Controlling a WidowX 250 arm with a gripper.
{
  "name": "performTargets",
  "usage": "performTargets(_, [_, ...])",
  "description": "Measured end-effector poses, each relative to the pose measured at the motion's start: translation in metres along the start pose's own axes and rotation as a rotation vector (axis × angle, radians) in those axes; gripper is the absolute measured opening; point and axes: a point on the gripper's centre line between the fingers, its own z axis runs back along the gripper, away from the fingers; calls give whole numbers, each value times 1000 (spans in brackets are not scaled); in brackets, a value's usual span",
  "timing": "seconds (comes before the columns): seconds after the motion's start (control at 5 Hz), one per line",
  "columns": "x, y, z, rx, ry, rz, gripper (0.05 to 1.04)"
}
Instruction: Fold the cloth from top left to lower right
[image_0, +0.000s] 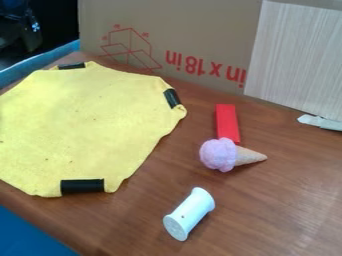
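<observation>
"Camera view: where is the cloth (83, 117) seen?"

"Yellow and unfolded, it is spread flat across the left half of a wooden table (267, 215), its far-left side cut by the frame. Black bands (82, 186) are set at its top, right and bottom edges."

"And the gripper: released or clenched?"

"That cannot be told, nor can its bearing from the cloth be fixed."

"Which relation is the fold judged to turn on?"

"The slanting upper-left edge, faced across the cloth by the lower-right edge. By that line, the first grasp is called for at upper left, with the edge to be lifted and carried diagonally over the middle. No fold is made; the task is judged to be at its start."

"Is anything placed beyond the lower-right edge?"

"A white spool (189, 214) is laid there, apart from the cloth. A toy ice cream (219, 154) is placed to the right, beside a red block (227, 123). If the pull is carried too far, the whole cloth could be dragged toward them."
</observation>
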Motion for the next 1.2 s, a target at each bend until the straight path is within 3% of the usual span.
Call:
performTargets(0.2, [3,-3,-7,-41,-76,-89,1001])
performTargets(0.4, [4,0,-16,-35,-135,-125,1001])
performTargets(0.6, [9,4,-19,-3,-159,-133,1001])
performTargets(0.8, [10,1,-36,-16,-143,-135,1001])
performTargets(1.2, [20,-2,-46,5,-132,-130,1001])
